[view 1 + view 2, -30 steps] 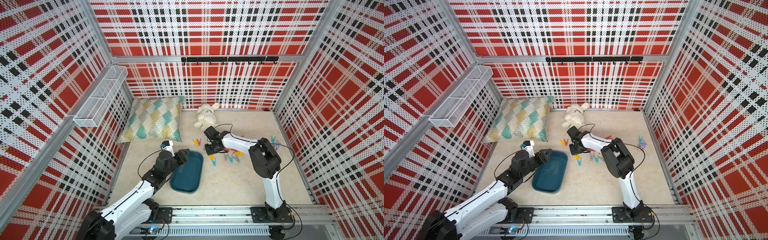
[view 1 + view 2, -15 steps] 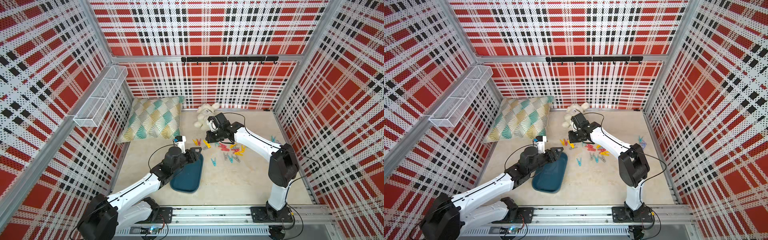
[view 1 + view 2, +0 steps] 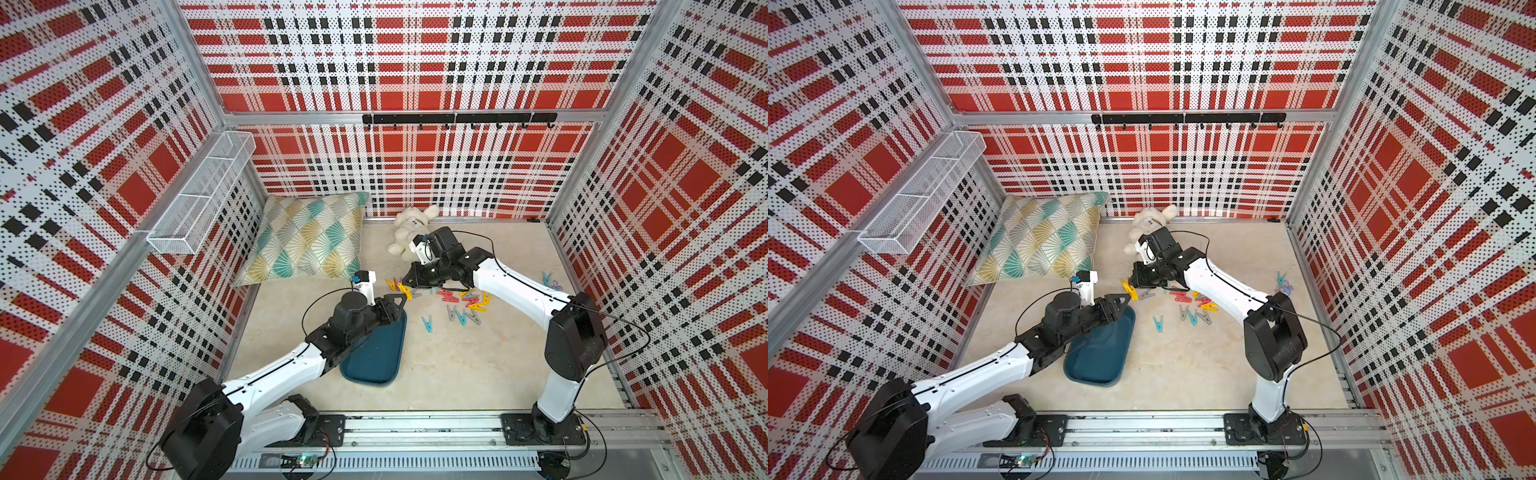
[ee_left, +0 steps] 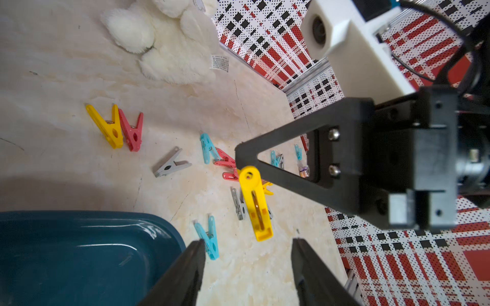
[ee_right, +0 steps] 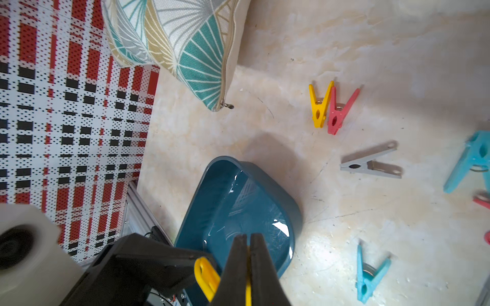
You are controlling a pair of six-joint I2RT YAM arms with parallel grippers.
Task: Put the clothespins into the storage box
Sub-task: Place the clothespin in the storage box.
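Presently, the right gripper (image 5: 248, 238) is found pressed together on a yellow clothespin (image 4: 255, 204), which is pinched at one end and held clear of the floor (image 4: 66, 79). The left gripper (image 4: 248, 242) is seen spread, its jaws set either side of the pin's free end. Whether they touch the pin cannot be told.

In both top views the two grippers are seen tip to tip at the far end of the storage box (image 3: 374, 353), which lies on the floor in front of the left arm.

The other clothespins (image 3: 448, 296) are scattered on the floor beside the box, toward the right arm. A yellow and red pair (image 4: 116, 129) lies touching, with a grey pin (image 4: 171, 165) near it and a light blue pin (image 4: 208, 235) just beside the box's corner. A small group (image 3: 549, 280) lies well apart, near the right wall.

A patterned cushion (image 3: 307, 241) and a white plush toy (image 3: 409, 226) are noted at the back.
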